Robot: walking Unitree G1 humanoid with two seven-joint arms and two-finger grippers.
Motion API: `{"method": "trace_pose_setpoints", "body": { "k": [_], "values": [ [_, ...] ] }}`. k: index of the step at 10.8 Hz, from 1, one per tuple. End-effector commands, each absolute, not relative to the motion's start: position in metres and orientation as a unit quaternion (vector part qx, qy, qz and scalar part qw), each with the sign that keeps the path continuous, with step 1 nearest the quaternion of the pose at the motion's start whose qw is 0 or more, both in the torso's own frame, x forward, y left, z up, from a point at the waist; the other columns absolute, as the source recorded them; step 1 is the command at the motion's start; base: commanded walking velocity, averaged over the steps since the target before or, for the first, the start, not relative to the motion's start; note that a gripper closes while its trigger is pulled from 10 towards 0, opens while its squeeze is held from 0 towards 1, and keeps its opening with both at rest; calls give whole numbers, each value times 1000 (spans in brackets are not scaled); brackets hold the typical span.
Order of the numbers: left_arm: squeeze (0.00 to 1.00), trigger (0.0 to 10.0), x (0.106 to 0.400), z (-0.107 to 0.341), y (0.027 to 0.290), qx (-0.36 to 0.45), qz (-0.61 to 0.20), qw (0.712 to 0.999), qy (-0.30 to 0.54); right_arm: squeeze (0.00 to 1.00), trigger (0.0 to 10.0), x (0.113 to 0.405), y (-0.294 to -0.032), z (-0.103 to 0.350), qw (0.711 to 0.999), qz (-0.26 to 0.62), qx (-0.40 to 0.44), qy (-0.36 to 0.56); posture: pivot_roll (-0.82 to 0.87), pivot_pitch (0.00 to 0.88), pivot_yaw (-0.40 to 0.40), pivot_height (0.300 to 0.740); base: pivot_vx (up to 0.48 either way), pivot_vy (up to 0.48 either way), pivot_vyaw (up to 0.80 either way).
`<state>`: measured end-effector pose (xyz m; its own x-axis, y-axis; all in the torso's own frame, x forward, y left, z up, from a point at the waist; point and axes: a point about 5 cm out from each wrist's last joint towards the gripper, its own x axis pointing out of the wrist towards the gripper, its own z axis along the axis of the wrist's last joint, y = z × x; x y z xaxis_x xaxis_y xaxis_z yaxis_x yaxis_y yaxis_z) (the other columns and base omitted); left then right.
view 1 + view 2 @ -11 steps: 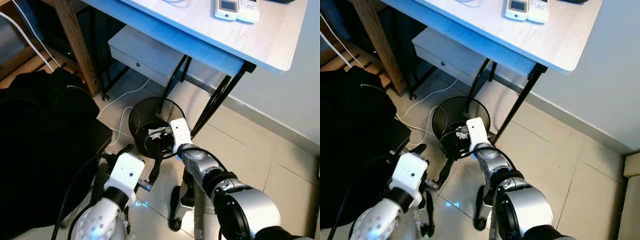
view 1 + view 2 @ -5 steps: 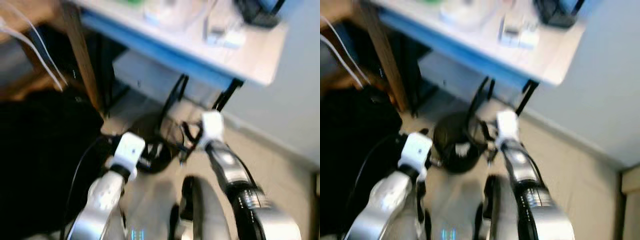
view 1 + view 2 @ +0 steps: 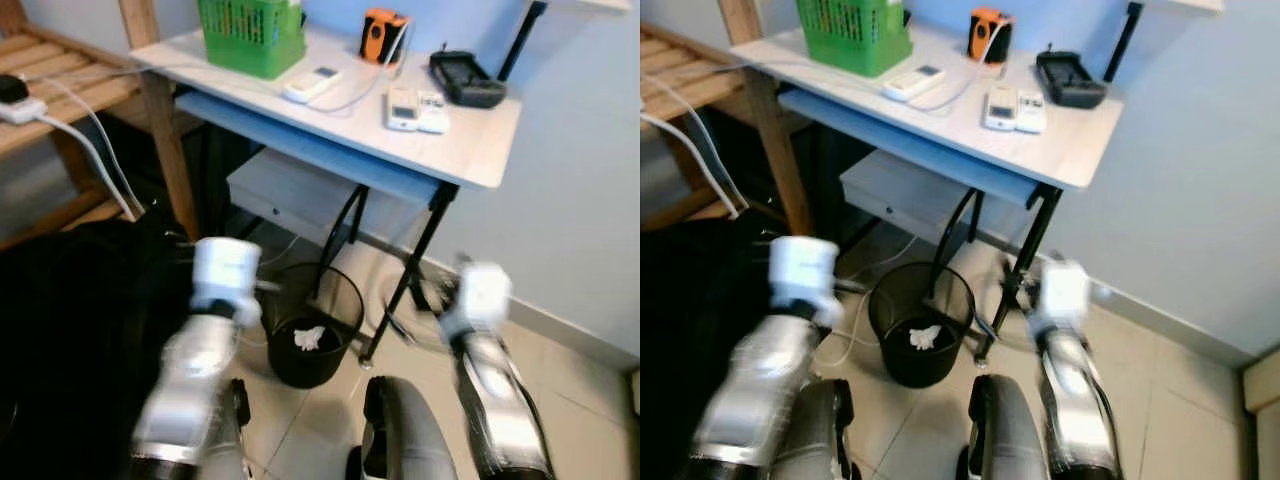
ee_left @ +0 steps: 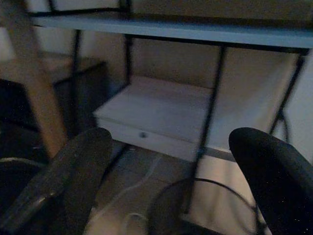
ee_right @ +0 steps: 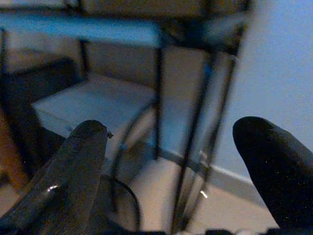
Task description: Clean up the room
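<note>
Paper (image 3: 308, 338) sits in bin (image 3: 335, 300) btwn my 2 tools — left tool (image 4: 171, 161) & right tool (image 5: 171, 161) spread, empty; next I'd hunt more litter.

A round black wastebasket (image 3: 310, 330) stands upright on the pale tiled floor (image 3: 560, 380) beneath the white counter (image 3: 470, 150), just beside its black metal legs (image 3: 410, 275). A crumpled white tissue (image 3: 307, 338) lies inside, at the bottom of the open bin.
</note>
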<state>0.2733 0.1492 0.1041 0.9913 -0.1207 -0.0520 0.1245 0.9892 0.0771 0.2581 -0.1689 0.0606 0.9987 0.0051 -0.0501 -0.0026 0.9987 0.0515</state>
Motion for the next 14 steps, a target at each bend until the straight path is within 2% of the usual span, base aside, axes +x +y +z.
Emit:
{"method": "trace_pose_setpoints", "body": {
  "k": [1,2,3,6,10,12,14],
  "values": [
    [0,10000,272,101,152,33,-62,997,23,0,10000,255,-182,70,999,-26,34,13,21,0,-44,578,0,0,0],
    [0,10000,270,102,148,25,-89,996,16,0,10000,246,-191,74,998,-54,39,7,6,0,-35,578,0,0,0],
    [0,10000,274,110,138,14,-113,993,-2,0,10000,242,-189,77,997,-67,42,3,-4,0,-26,578,0,0,0],
    [0,10000,292,129,121,-35,-115,992,-24,0,10000,240,-176,83,996,-77,48,-4,-33,0,-7,578,0,0,0],
    [0,10000,296,125,112,41,-157,986,-26,0,10000,250,-157,75,995,-52,80,24,-4,0,-2,633,0,0,0],
    [0,10000,297,118,115,49,-147,988,-18,71,10000,257,-157,79,995,-41,88,17,0,0,-16,668,0,0,0],
    [0,10000,297,102,130,-4,-99,995,28,165,10000,257,-163,81,995,-42,85,12,-2,0,-28,698,0,0,0]
  ]
}}
